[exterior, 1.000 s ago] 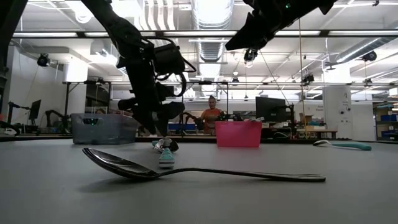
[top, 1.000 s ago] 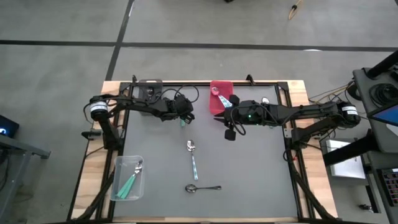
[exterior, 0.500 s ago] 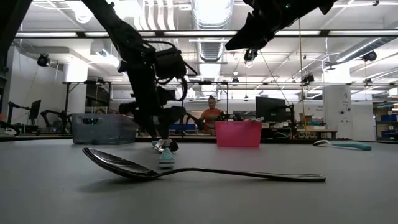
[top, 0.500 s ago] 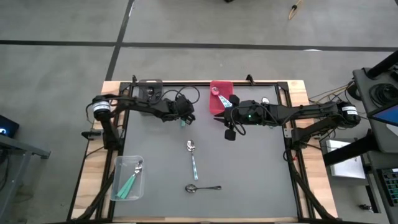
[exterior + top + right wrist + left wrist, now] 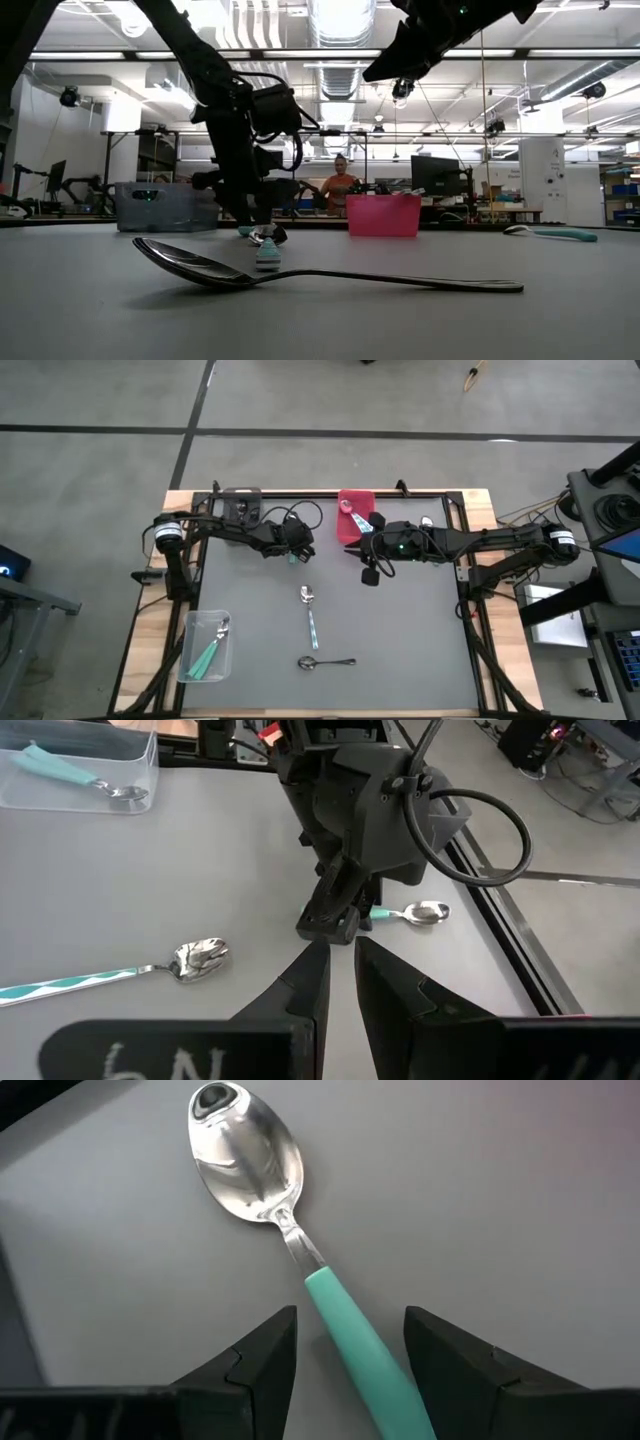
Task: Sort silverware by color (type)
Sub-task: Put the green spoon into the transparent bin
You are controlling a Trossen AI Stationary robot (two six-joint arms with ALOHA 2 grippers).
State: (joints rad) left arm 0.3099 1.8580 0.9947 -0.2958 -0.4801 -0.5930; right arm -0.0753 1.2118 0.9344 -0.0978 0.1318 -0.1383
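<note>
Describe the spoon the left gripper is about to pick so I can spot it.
Find the red bin at the table's far edge; left of it the open left gripper hovers over a teal-handled spoon. Its handle is plain teal, unlike the striped-handled spoon mid-table.

Teal spoon handle (image 5: 372,1357): cut off by the left wrist picture's edge between the jaws.
Grey bin contents (image 5: 240,505): hidden under the left arm at 11 o'clock.
Clear bin spoons (image 5: 207,653): overlapped, count unclear.
</note>
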